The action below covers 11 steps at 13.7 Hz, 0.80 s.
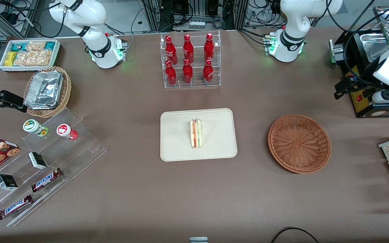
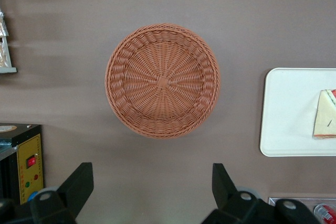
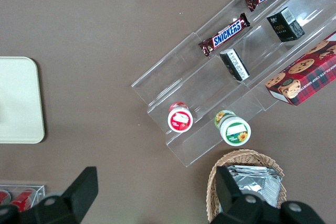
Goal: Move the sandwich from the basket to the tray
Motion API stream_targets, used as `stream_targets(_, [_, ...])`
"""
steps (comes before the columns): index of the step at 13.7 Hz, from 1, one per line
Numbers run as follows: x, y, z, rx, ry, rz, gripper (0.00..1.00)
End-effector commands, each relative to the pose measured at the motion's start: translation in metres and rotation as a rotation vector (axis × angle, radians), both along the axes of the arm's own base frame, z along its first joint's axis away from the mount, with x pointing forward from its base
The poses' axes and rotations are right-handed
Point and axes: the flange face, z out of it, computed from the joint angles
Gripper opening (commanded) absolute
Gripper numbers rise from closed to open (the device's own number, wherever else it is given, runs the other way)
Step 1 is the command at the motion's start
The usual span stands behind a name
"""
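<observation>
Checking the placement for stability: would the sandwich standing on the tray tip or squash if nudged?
The sandwich stands on a narrow edge on the tray, so a sideways nudge would probably topple it. Its soft-looking bread and layered filling suggest it squashes easily. The hand is open above the table near the empty basket.

— Where do we see the sandwich [image 1: 196, 133]?
— On the cream tray [image 1: 177, 148], near its middle, standing on edge, red and green filling showing.
— And the basket [image 1: 299, 143]?
— Beside the tray, apart from it, toward our working arm's end; gripper [image 2: 152, 190] spread wide above it.
</observation>
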Motion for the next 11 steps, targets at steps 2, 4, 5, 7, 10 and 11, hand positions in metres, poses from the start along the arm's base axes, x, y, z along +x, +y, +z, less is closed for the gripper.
stream_targets(2, [0.017, -0.005, 0.014, 0.019, -0.014, -0.014, 1.0])
stream_targets(4, [0.019, -0.006, 0.013, 0.022, -0.011, -0.017, 1.0])
stream_targets(5, [0.019, -0.006, 0.013, 0.028, -0.012, -0.019, 1.0])
stream_targets(7, [0.019, -0.004, 0.012, 0.045, -0.01, -0.018, 1.0])
stream_targets(10, [0.031, -0.003, 0.005, 0.056, 0.025, -0.02, 1.0])
stream_targets(11, [0.033, -0.003, 0.008, 0.056, 0.034, -0.021, 1.0])
